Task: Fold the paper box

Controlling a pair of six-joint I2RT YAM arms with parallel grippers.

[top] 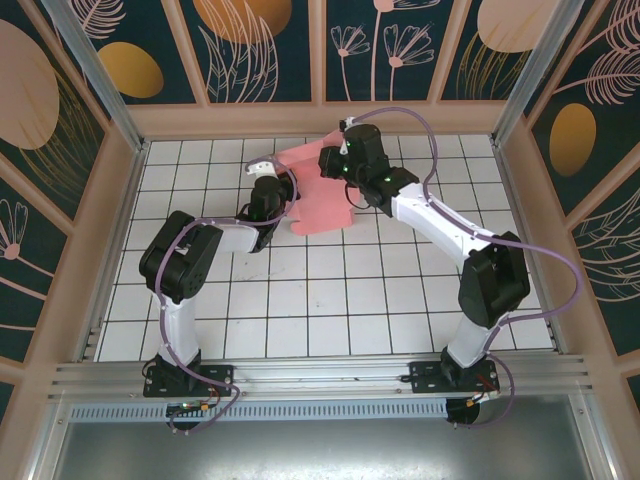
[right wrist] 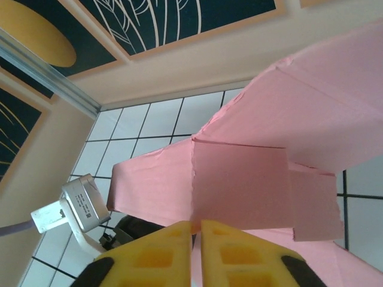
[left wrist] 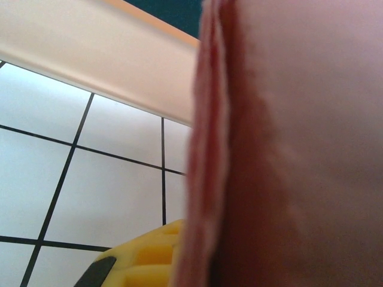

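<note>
The pink thin-card paper box (top: 322,212) is sitting half-creased and unclosed, with only the left claw (top: 283,200) pinching it.

From my station I count one paper box (top: 322,212) — a single pink sheet — two arms, the left arm (top: 185,255) and the right arm (top: 440,225), and two grippers, the left gripper (top: 288,203) and the right gripper (right wrist: 196,228).

Bright, even; L-wrist close-up blurry
</note>
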